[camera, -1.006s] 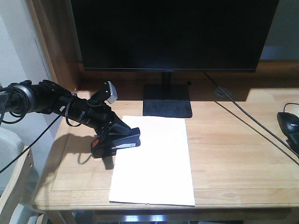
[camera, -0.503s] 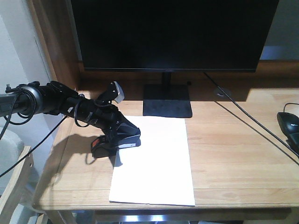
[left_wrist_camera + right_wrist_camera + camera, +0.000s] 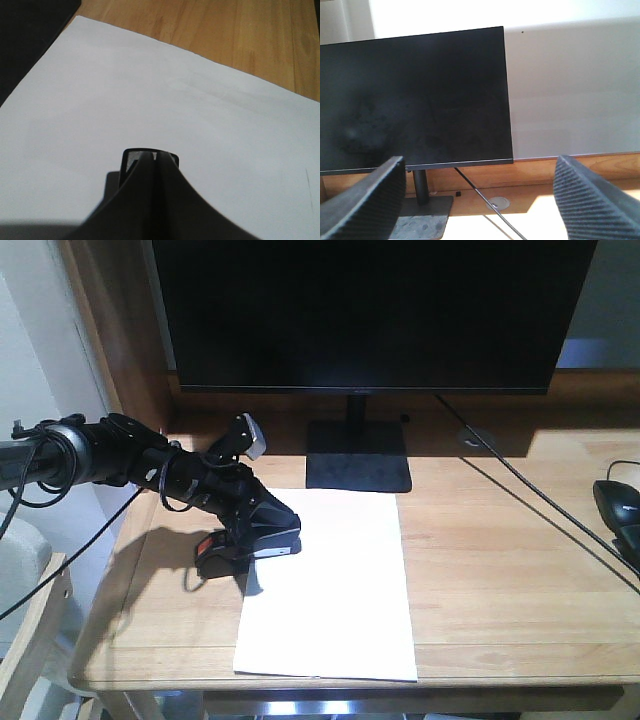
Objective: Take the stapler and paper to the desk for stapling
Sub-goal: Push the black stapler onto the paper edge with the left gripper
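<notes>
Stapler: small black desktop stapler [image 3: 252, 543] with orange-red patch at its left end and silver metal inside; sits at the left edge of the sheet, nose over the paper, tail over bare wood.
Paper: plain white rectangular sheet [image 3: 335, 590], flat on the light natural-wood desk [image 3: 500, 570], just near of the black monitor stand [image 3: 358, 456].
Left gripper: left gripper [image 3: 255, 530] is pressing on the stapler body from above; in the left wrist view the stapler's dark nose [image 3: 149, 165] sits centred low, the white sheet [image 3: 150, 100] spread beyond it.
Right gripper: fingers [image 3: 360, 205] spread wide apart, nothing between them; faces the black flat monitor [image 3: 415, 100], away from the work.
Handling, stapler: judged rigid and dense for its size; smooth plastic shell could twist in a narrow pinch. Best hold looks like mid-body, across the sides, clear of the hinged top.
Handling, paper: judged very light and limp; slides easily on the wood, creases if pinched hard. Its left edge by the stapler is the likely place to staple; a hold-down elsewhere on the sheet would stop it shifting.
Other: black computer mouse [image 3: 617, 502] at far right with dark cable [image 3: 530, 505], well apart from the sheet.
</notes>
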You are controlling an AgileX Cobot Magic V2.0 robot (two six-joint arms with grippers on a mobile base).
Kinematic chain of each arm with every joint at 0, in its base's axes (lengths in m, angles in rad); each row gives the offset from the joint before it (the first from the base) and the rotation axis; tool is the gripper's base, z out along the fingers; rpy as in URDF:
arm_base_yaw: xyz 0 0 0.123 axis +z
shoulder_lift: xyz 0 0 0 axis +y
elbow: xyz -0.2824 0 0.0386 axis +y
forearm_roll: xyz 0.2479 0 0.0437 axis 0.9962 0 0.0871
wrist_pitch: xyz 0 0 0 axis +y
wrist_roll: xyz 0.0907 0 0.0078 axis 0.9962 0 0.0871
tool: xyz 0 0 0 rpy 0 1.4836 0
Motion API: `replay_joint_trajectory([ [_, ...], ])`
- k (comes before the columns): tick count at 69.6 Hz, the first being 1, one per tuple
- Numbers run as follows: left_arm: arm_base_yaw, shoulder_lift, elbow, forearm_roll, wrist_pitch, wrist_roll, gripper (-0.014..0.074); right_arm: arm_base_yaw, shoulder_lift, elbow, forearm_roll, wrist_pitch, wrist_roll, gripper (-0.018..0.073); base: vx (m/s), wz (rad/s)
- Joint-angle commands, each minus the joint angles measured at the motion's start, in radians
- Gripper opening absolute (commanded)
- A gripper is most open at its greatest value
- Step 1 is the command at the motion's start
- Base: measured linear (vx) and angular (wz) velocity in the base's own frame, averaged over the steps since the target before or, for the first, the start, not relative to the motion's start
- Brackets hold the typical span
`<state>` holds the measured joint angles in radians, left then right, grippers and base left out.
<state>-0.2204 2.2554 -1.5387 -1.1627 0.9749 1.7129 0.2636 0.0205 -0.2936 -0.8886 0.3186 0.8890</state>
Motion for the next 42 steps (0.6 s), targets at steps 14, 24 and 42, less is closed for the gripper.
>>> replay_joint_trajectory([
  [14, -0.011, -0.029, -0.011, 0.041, -0.044, -0.011, -0.0007, -0.004, 0.013, -0.023, -0.023, -0.041, -0.002, 0.0581, 0.0, 0.0],
  [24, -0.011, -0.029, -0.011, 0.041, -0.043, -0.011, -0.0007, -0.004, 0.013, -0.023, -0.023, -0.041, -0.002, 0.0581, 0.0, 0.0],
  [42, -0.011, -0.034, -0.011, 0.041, -0.033, -0.032, -0.0007, -0.004, 0.013, -0.023, -0.023, -0.041, -0.002, 0.0581, 0.0, 0.0],
])
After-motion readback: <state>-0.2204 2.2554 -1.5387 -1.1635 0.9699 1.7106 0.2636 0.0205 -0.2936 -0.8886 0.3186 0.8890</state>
